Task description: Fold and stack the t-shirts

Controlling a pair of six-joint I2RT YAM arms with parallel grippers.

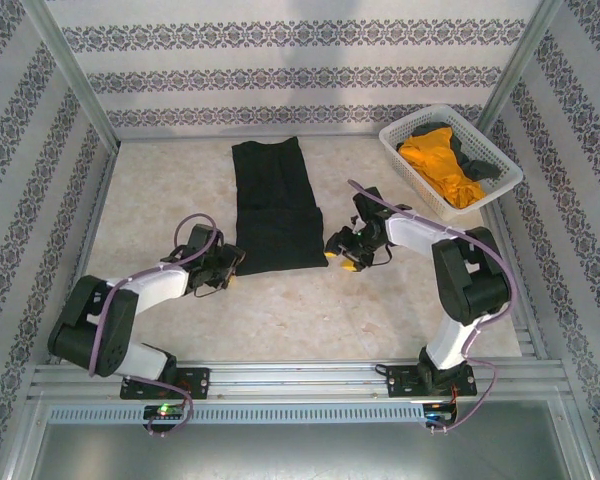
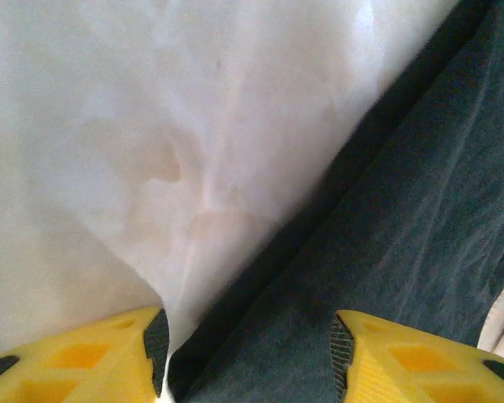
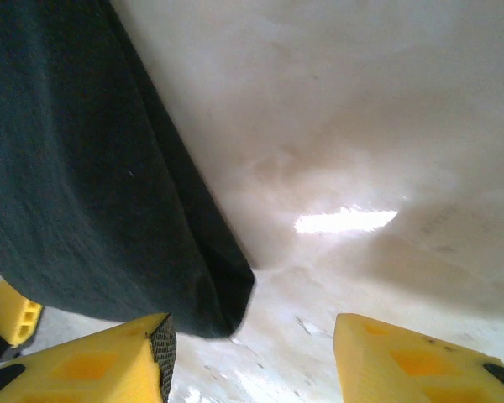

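Observation:
A large black t-shirt lies folded lengthwise into a long strip on the table. My left gripper stands open at the strip's near left corner; in the left wrist view the black cloth runs between the yellow fingers. My right gripper stands open at the near right corner, where the shirt's corner lies just ahead of the left finger. An orange-yellow t-shirt and a dark one lie in the basket.
The white lattice basket stands at the back right corner of the table. Patterned walls with metal posts enclose the table on three sides. Bare marble-look surface lies in front of the black shirt between the arms.

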